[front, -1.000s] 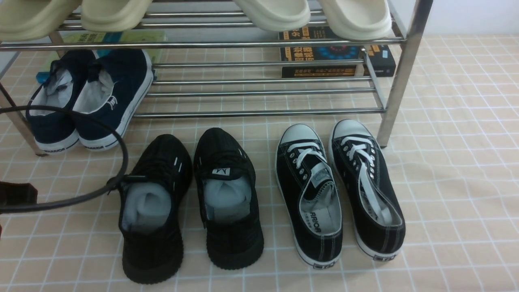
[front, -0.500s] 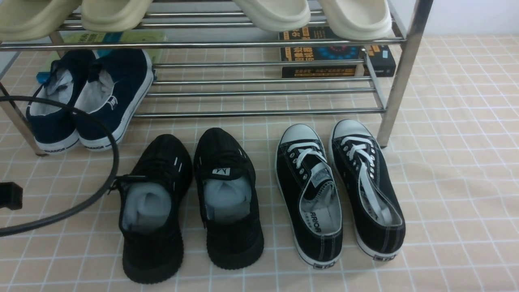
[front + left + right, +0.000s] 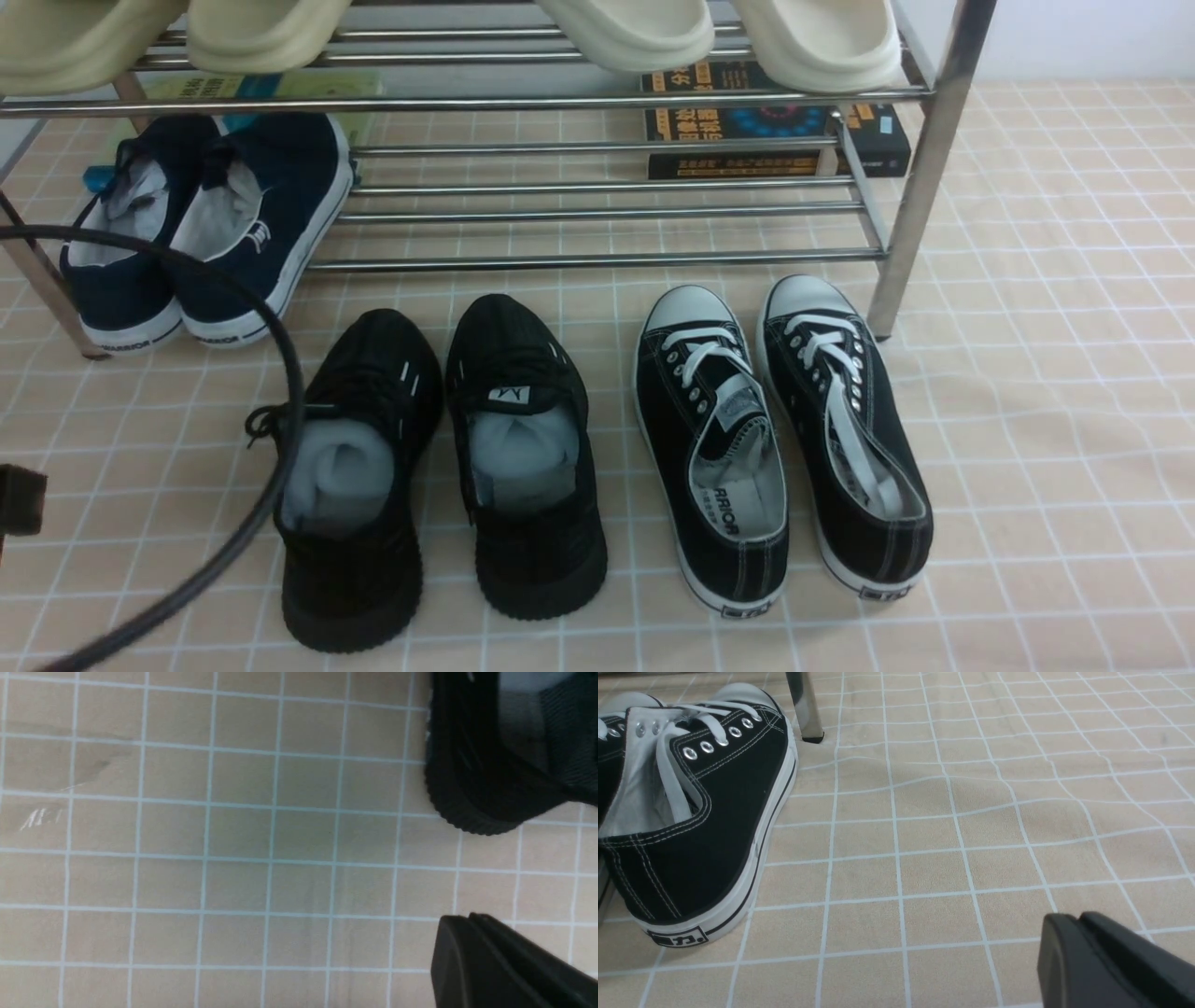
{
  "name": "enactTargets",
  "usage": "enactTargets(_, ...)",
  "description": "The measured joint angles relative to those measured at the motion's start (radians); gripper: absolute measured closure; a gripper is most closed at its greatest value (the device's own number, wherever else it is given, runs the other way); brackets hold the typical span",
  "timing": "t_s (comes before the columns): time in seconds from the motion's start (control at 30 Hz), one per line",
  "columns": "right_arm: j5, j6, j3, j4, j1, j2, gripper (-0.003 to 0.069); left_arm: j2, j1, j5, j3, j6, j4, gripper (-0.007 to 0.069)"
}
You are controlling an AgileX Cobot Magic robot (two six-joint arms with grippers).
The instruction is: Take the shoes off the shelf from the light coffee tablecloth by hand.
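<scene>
The black knit shoes (image 3: 439,467) stand side by side on the light coffee tablecloth (image 3: 1046,392), toes toward the shelf (image 3: 607,257), a little left of the middle of the near edge; they are clear of the chrome bars, so my reading is that the lift-off step for this pair is done and what is in hand is the arm's clearing away, though the pictures alone cannot settle that. To their right sit the black canvas sneakers (image 3: 784,439), also on the cloth; the navy sneakers (image 3: 201,229) rest on the lower bars toward the far left corner, and pale slippers (image 3: 719,33) lie on the upper tier; books (image 3: 775,126) lie behind the rack.

If another pair is to come down, the next move calls for a reach toward the far left and a careful entry between the bars.

The left gripper (image 3: 509,966) shows two dark fingers, shut together, over bare cloth, near the heel of a black shoe but not touching it; it holds nothing I can see. The right gripper (image 3: 1111,966) likewise shows two fingers, nearly shut together, above empty cloth, well apart from the canvas sneaker. A black cable (image 3: 280,373) loops across the left shoe.
</scene>
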Motion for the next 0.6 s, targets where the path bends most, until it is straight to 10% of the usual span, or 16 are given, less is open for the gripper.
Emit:
enactTargets(0.27, 0.000, 0.000, 0.000, 0.000, 0.000, 0.000, 0.0599, -0.269, 0.000, -0.071, 0.040, 0.282, -0.321, 0.0622)
enactTargets(0.6, 0.000, 0.000, 0.000, 0.000, 0.000, 0.000, 0.0582, -0.458, 0.000, -0.620, 0.275, 0.346, -0.663, 0.0614)
